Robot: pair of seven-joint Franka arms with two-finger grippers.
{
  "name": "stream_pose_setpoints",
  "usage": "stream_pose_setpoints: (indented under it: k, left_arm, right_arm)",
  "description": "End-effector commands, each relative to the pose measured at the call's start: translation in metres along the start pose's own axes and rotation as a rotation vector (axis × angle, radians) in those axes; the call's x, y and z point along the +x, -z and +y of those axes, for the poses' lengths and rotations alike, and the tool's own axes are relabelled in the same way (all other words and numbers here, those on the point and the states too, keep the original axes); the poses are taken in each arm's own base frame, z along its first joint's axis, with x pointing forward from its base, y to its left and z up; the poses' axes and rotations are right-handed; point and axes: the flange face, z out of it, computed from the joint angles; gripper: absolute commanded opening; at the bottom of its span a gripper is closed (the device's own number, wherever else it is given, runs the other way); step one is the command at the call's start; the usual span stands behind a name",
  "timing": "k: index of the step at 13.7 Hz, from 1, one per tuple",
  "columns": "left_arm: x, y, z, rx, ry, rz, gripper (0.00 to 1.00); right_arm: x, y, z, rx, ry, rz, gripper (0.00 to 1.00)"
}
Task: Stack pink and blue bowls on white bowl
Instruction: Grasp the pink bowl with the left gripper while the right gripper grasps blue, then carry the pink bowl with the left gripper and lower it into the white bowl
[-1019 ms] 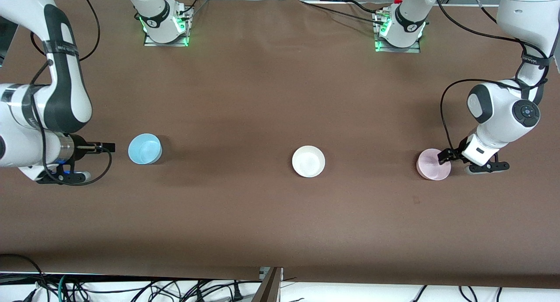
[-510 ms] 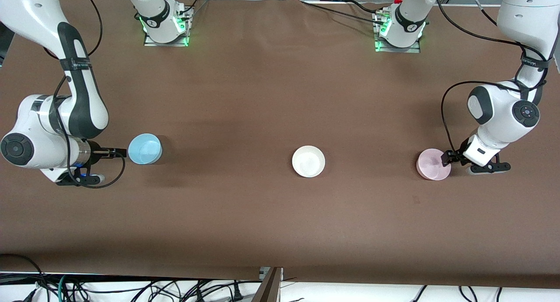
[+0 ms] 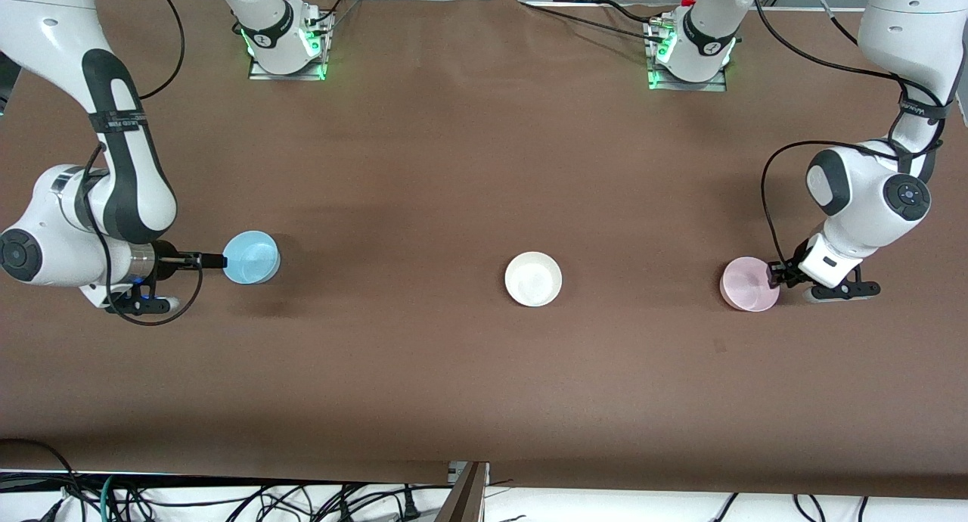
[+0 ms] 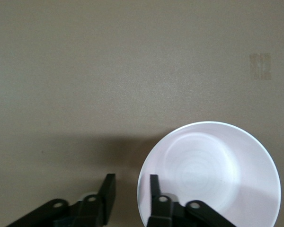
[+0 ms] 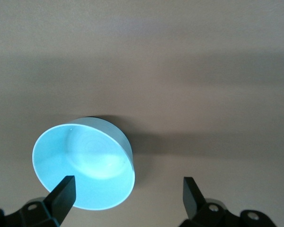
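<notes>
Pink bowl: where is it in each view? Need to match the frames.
Front view: pink bowl on the table toward the left arm's end, with the left gripper at its rim.
Left wrist view: pink bowl looks washed-out white, one finger inside the rim, the other outside.
Right wrist view: not in it; only the blue bowl.
Shared landmark: the left gripper straddling the rim.

place: robotics lab | evidence: bolted arm bases (image 3: 287,49), brown-covered table (image 3: 484,371), loose cables (image 3: 227,499)
</notes>
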Motion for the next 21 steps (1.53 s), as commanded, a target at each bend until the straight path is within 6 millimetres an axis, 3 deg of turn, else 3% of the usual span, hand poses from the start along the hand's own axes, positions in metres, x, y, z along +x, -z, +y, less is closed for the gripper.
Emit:
stream_pose_setpoints:
  k: [1, 3, 8, 12, 14, 16, 18, 21]
  left_arm:
    - [0.004, 0.001, 0.002, -0.010, -0.013, 0.011, 0.10]
    - [0.005, 0.001, 0.005, -0.011, -0.017, 0.013, 0.00]
    - [0.012, 0.005, 0.008, -0.011, -0.019, 0.027, 0.00]
    - [0.031, 0.043, 0.040, -0.049, 0.038, 0.037, 0.00]
    - [0.041, 0.066, 0.074, -0.097, 0.099, 0.015, 0.00]
    - [0.040, 0.082, 0.108, -0.127, 0.160, 0.016, 0.00]
    - [0.037, 0.088, 0.146, -0.158, 0.248, 0.005, 0.00]
    - [0.026, 0.094, 0.201, -0.202, 0.351, -0.017, 0.00]
  right_arm:
    - [-0.006, -0.017, 0.003, 0.042, 0.017, 0.015, 1.00]
    - [-0.009, -0.026, 0.007, 0.066, 0.024, 0.025, 1.00]
    - [-0.011, -0.041, 0.010, 0.073, 0.045, 0.016, 0.98]
    - [-0.012, -0.045, 0.013, 0.077, 0.057, 0.011, 0.90]
    - [-0.011, -0.048, 0.014, 0.091, 0.051, 0.009, 0.87]
    - [-0.012, -0.051, 0.013, 0.101, 0.061, 0.007, 0.78]
    - [-0.012, -0.051, 0.013, 0.102, 0.059, 0.006, 0.56]
    - [-0.012, -0.050, 0.013, 0.105, 0.062, 0.000, 0.37]
